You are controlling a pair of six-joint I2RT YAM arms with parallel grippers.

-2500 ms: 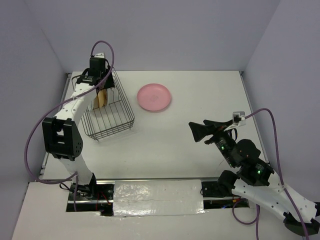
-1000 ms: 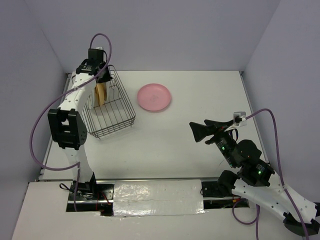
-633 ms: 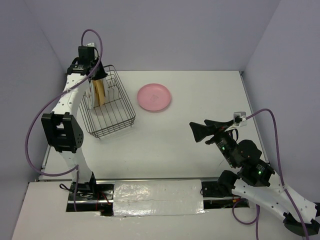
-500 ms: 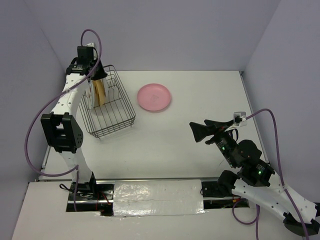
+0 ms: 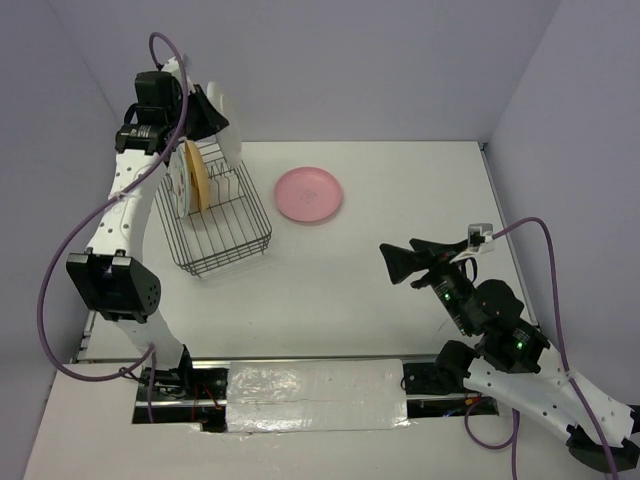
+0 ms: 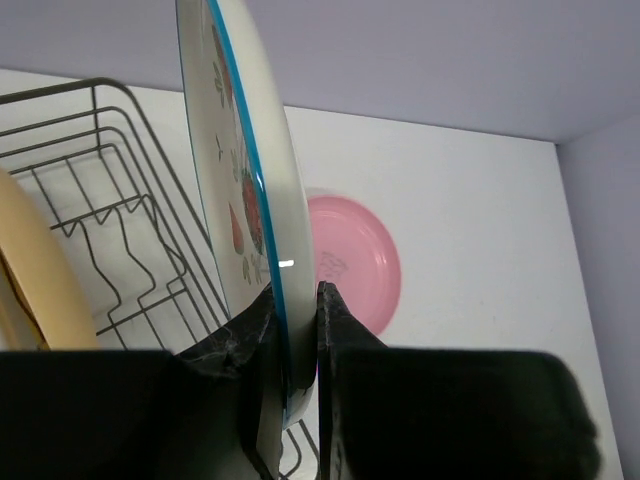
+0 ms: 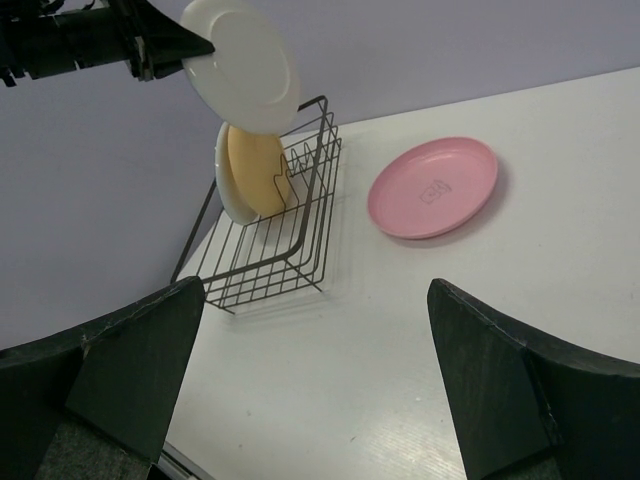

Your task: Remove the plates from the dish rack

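Plates show in three places. The white plate (image 5: 226,128), glossy, with red fruit marks and a thin blue rim, is pinched on edge at its rim between the dark fingers of the left gripper (image 5: 205,115), which is closed tight on it. It hangs in the air above the far end of the dish rack (image 5: 215,215), clear of the wires. The rack is a rectangular basket of thin dark wire with upright sides and bent divider prongs, standing on the smooth white table (image 5: 400,190). Inside it the yellow-orange plate (image 5: 197,175) stands on edge between prongs, and a pale plate (image 7: 221,190) stands just to the left of it. The pink plate (image 5: 309,194), round and matte with a shallow raised rim, lies flat on the table to the right of the rack, apart from it. The right gripper (image 5: 392,262) hovers over the right side of the table, its jaws spread wide and holding nothing.
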